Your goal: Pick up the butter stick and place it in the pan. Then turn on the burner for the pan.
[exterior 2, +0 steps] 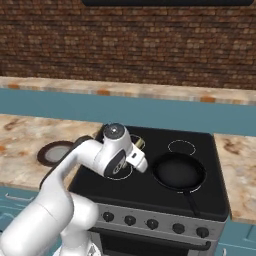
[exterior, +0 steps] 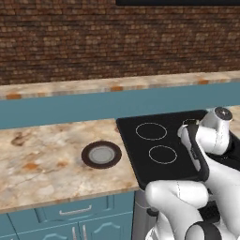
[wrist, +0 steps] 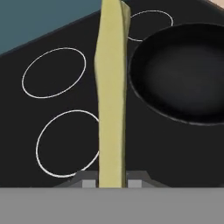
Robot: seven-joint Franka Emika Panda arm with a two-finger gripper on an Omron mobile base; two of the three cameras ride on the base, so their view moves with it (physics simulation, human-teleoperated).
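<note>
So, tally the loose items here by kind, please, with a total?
Butter stick, clamped in the gripper: 1
Pan, black, on the cooktop: 1
Plate, brown-rimmed, on the counter: 1
Total: 3

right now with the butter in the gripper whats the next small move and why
Probably carry the butter stick sideways until it is over the pan, then lower it. The gripper is shut on the stick, which in the hand view hangs over bare cooktop beside the pan's rim, so letting go here would likely miss the pan.
</note>
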